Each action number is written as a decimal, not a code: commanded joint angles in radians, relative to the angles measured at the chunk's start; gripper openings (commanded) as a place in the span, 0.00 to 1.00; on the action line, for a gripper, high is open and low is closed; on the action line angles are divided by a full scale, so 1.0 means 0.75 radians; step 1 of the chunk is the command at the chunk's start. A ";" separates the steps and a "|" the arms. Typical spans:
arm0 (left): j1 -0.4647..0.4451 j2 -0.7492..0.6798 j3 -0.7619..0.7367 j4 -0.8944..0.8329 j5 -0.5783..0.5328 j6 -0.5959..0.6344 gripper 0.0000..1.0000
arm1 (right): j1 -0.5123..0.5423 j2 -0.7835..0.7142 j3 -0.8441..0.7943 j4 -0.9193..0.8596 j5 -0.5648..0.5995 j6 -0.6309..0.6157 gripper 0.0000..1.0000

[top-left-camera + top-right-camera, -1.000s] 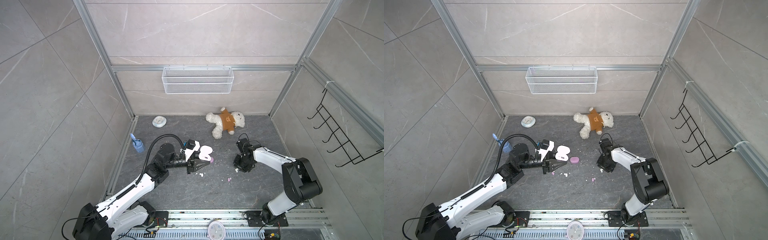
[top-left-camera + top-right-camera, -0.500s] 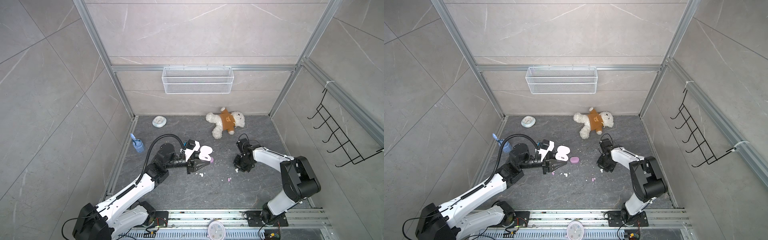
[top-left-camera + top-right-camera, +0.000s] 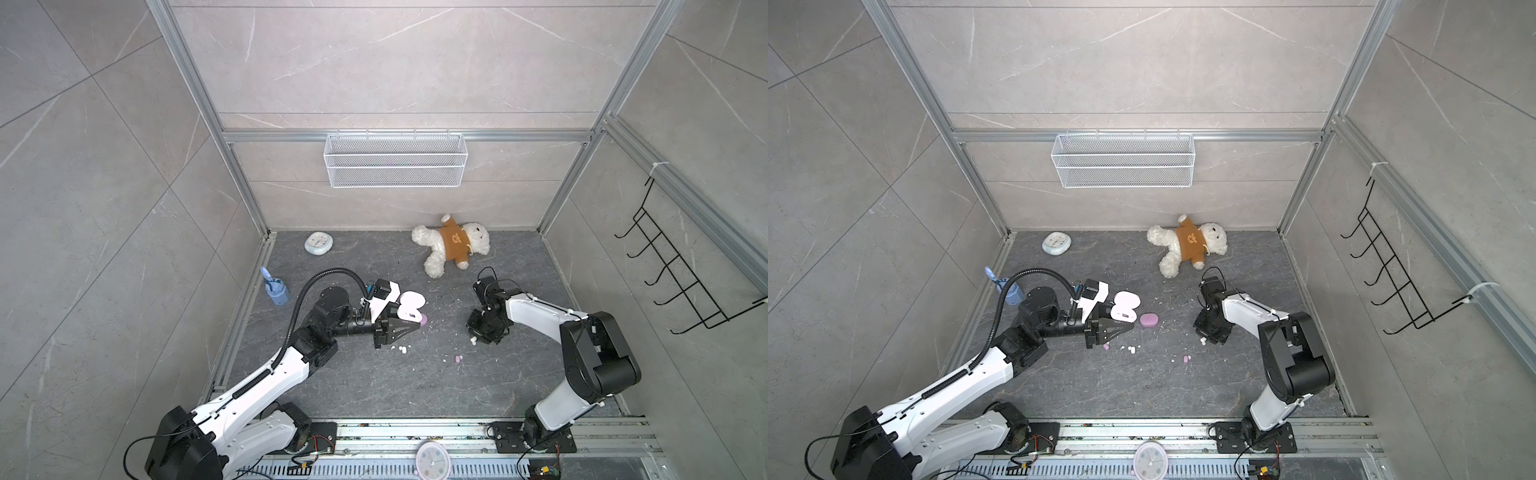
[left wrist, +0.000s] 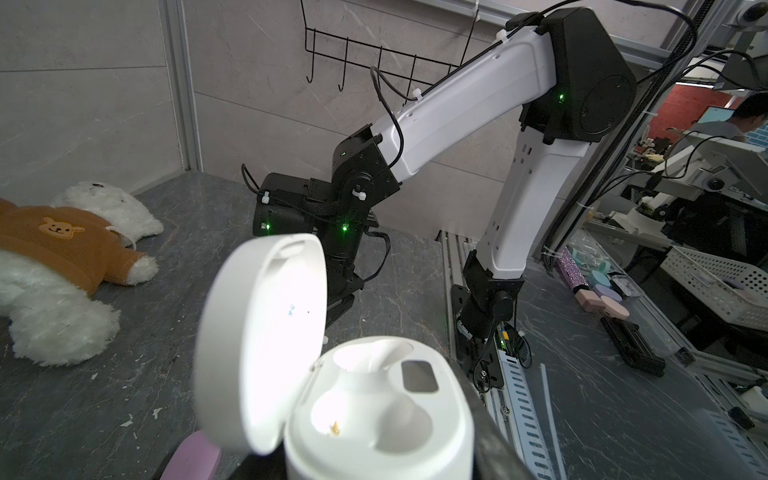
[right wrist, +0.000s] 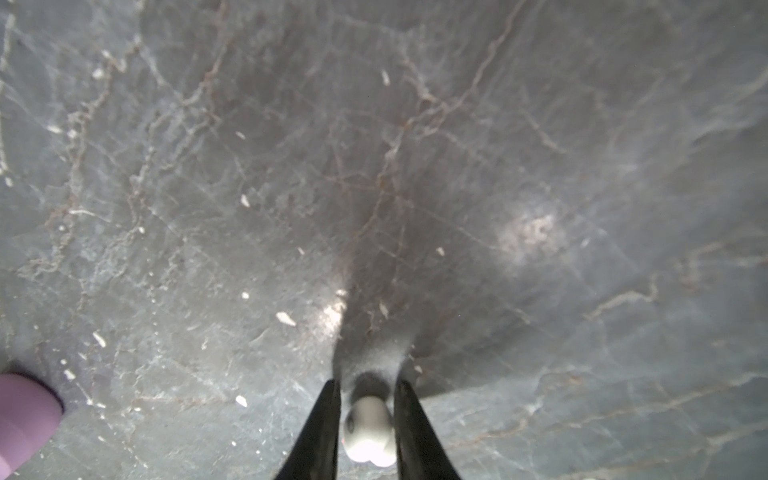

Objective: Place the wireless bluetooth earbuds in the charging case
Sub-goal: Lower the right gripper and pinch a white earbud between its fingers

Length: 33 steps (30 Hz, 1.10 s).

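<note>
My left gripper is shut on the white charging case and holds it above the floor with the lid swung open; both sockets are empty. My right gripper points down at the floor, still part open around a white earbud that sits between its black fingers. In both top views this gripper is right of centre. Two white earbuds and pink earbuds lie loose on the floor between the arms.
A closed pink case lies just beyond the left gripper. A teddy bear, a small clock and a blue bottle lie toward the back and left. A wire basket and a hook rack hang on the walls.
The right gripper's jaws have narrowed around the white earbud. Both arms and the open case stay where they were.
</note>
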 commanded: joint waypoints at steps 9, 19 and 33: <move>0.005 -0.026 0.049 0.031 0.033 -0.005 0.29 | 0.007 0.089 -0.037 -0.052 -0.060 -0.038 0.26; 0.006 -0.033 0.049 0.025 0.032 -0.004 0.29 | 0.008 0.106 -0.033 -0.059 -0.087 -0.052 0.24; 0.006 -0.033 0.047 0.029 0.032 -0.006 0.29 | 0.009 0.116 -0.038 -0.085 -0.091 -0.093 0.22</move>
